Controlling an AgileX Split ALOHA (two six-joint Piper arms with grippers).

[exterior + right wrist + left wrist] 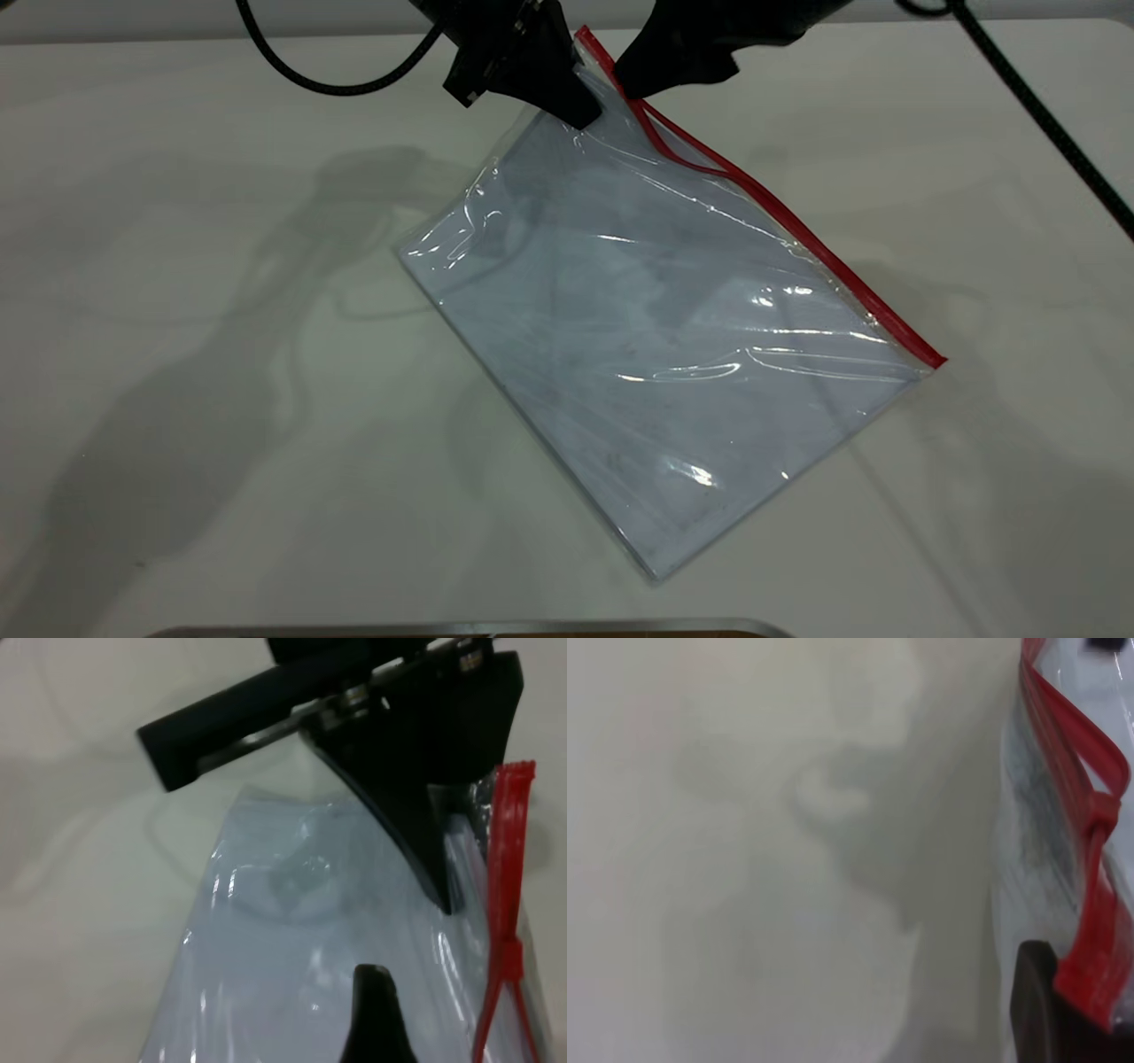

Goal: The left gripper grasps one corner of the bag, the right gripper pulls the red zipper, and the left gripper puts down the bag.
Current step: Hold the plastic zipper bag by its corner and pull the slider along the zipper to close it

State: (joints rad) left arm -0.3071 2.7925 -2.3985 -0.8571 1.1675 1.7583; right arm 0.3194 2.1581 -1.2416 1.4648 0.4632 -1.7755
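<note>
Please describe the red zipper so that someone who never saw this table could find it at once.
On the pale table lies a clear bag holding white paper, its far corner lifted by the left hand. The red zipper runs along its right edge, beside the right hand. It is the only red thing there.

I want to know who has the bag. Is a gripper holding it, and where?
The left gripper holds the bag by its raised top corner, beside the red zipper. The right gripper is at the zipper there.
</note>
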